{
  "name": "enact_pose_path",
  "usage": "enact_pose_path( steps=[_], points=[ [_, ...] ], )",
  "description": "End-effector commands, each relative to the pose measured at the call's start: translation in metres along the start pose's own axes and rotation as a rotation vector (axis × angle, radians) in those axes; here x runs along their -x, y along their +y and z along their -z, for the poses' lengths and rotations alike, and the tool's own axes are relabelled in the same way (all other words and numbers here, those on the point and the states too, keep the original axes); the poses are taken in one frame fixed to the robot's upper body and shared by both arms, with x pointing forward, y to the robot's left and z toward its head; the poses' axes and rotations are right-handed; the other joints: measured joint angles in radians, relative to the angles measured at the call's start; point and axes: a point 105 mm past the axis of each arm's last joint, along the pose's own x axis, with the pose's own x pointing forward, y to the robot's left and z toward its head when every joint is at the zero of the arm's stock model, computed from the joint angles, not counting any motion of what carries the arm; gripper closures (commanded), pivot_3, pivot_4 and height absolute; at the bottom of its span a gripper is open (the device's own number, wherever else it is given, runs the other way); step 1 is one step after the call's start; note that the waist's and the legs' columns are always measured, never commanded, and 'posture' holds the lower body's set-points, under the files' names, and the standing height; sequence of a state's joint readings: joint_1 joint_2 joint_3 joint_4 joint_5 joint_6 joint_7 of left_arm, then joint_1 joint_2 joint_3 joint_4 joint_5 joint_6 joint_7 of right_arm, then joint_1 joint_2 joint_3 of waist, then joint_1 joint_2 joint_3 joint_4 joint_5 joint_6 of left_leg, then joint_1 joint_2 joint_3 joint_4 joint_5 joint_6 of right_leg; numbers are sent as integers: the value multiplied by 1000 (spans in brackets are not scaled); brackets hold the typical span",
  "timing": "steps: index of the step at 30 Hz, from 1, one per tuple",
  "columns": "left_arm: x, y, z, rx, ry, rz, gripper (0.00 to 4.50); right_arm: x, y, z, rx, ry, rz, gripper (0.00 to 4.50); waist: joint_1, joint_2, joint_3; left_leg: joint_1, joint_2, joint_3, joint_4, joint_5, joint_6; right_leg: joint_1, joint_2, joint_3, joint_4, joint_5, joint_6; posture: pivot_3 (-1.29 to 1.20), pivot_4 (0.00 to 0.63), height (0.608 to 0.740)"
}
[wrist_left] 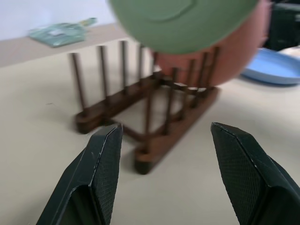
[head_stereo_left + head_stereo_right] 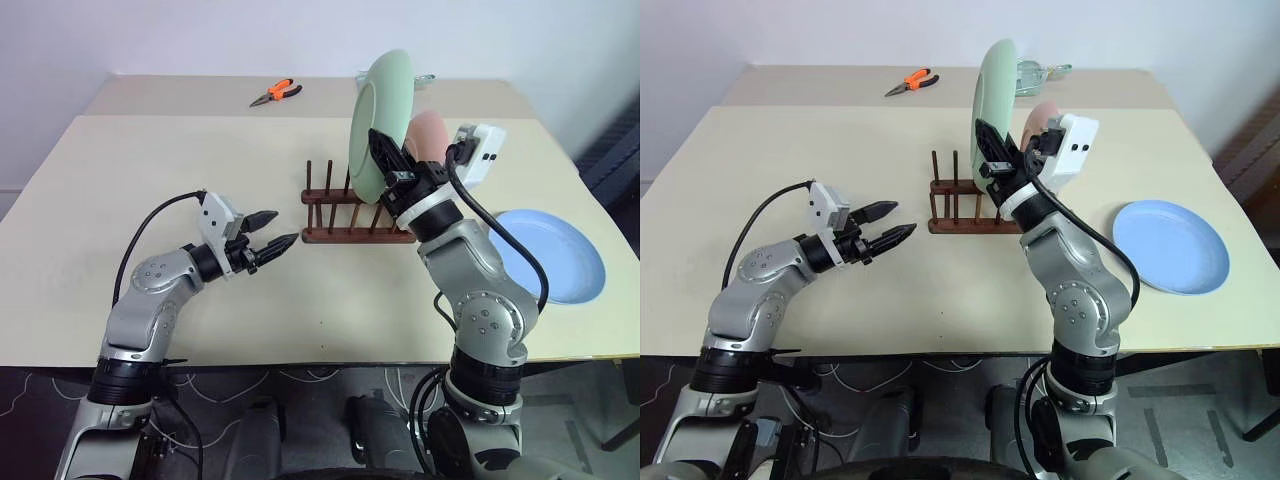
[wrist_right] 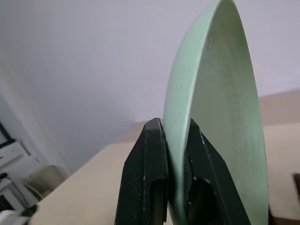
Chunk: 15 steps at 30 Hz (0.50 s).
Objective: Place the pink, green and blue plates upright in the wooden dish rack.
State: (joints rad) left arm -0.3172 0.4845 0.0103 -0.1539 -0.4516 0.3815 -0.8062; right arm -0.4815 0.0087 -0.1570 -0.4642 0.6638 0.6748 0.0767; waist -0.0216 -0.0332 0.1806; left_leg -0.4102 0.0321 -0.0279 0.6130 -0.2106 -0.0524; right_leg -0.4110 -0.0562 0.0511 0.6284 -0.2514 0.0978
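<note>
The wooden dish rack (image 2: 355,212) serves as the reference point here, standing near the middle of the table (image 2: 150,180). The right gripper (image 2: 388,160) is clamped on the rim of the green plate (image 2: 378,120), pinching the edge between its two fingers (the right wrist view shows the rim squeezed flat between them). The plate is held on edge, nearly upright, above the rack, which is the orientation it needs if it is to slide down between two pegs; gripping by the rim keeps the lower edge free to enter a slot.

The pink plate (image 2: 428,135) already appears to stand in the rack at its right end, partly hidden behind the right arm, so the green one probably has to go into a slot to its left.

The left gripper (image 2: 274,242) hangs to the left of the rack, a little above the table, its fingers spread apart and holding nothing. It points toward the rack, probably so that it can steady the rack or the plate.

The blue plate (image 2: 555,255) lies flat on the table well to the right of the rack, not yet handled. Orange-handled pliers (image 2: 275,93) lie far behind the rack.
</note>
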Motion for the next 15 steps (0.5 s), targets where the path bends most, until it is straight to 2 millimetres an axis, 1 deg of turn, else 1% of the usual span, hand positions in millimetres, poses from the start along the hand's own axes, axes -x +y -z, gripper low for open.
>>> enact_pose_path(
  steps=[1,4,5,8,9,12,14,15],
  points=[
    [0,-10,-9,-35,-9,51,1465,1,-6,-1,-17,1,15,4500,0,0,0,0,0,0,0,0,0,0,0,0,0,0,0,0,150,732],
    [0,-9,-8,-32,-8,44,1398,1,-7,4,-2,33,10,3308,1,0,0,0,0,0,0,0,0,0,0,0,0,0,0,0,150,732],
    [-1,-8,-8,-31,-9,42,1398,0,-7,4,14,36,12,2835,1,0,0,0,0,0,0,0,0,0,0,0,0,0,0,0,150,732],
    [-1,-5,-5,-30,-7,39,1398,-2,-4,-2,141,36,-5,1279,1,0,0,0,0,0,0,0,0,0,0,0,0,0,0,0,150,732],
    [0,-4,-4,-30,-5,38,1398,-3,0,-4,224,37,-33,830,1,0,0,0,0,0,0,0,0,0,0,0,0,0,0,0,150,732],
    [1,-3,-1,-31,-2,34,1398,-4,12,-14,468,32,-132,830,1,1,0,0,0,0,0,0,0,0,0,0,-1,0,0,0,150,732],
    [1,-1,0,-41,-4,30,1398,-3,18,-28,624,7,-191,830,2,1,1,0,0,0,0,0,0,0,0,0,-1,0,0,0,150,732],
    [1,0,0,-45,-3,25,1398,-2,16,-41,681,-23,-193,830,2,1,1,0,0,0,0,0,0,0,0,0,-1,0,0,0,150,732]
  ],
)
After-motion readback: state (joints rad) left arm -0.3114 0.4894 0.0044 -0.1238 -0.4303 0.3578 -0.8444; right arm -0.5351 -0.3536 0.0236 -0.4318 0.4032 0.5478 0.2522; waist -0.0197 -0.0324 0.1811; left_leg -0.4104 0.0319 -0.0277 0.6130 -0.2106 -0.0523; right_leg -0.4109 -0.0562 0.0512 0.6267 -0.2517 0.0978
